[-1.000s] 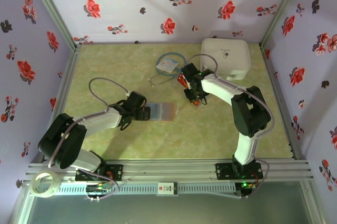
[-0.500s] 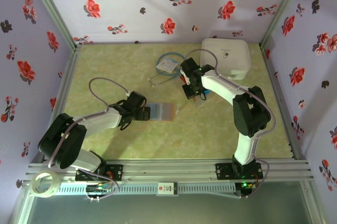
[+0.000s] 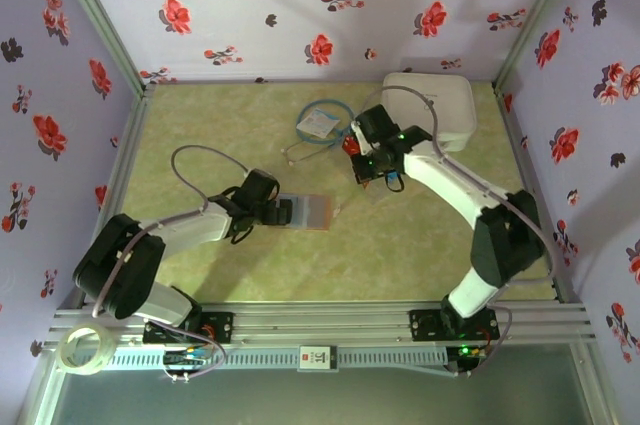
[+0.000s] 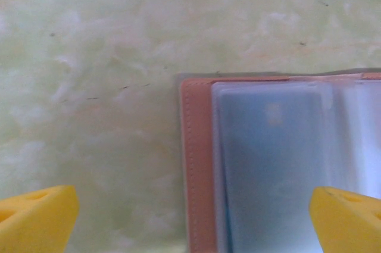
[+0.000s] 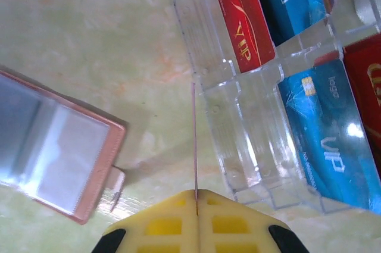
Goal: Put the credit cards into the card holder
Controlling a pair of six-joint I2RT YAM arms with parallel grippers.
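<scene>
Left claw: my left claw [image 4: 190, 222] stood spread wide and gripped nothing, its yellow tips low on either side of the card holder's end.
Right claw: my right claw [image 5: 196, 197] was pressed together, pinching one thin reddish credit card [image 5: 194, 140] that I saw edge-on.
Card holder: the card holder [image 4: 196, 164] lay open and flat on the tabletop [image 4: 89, 56], with its stitched pink border and greyish sleeves facing up.
Credit cards: the other credit cards [image 5: 244, 18], red and blue and marked VIP, leaned in a clear plastic rack [image 5: 221, 116] just beside my pinched card.
Behind: a large white case [image 3: 432, 105] and a white tag with a blue cord [image 3: 320, 123] lay past the rack.
</scene>
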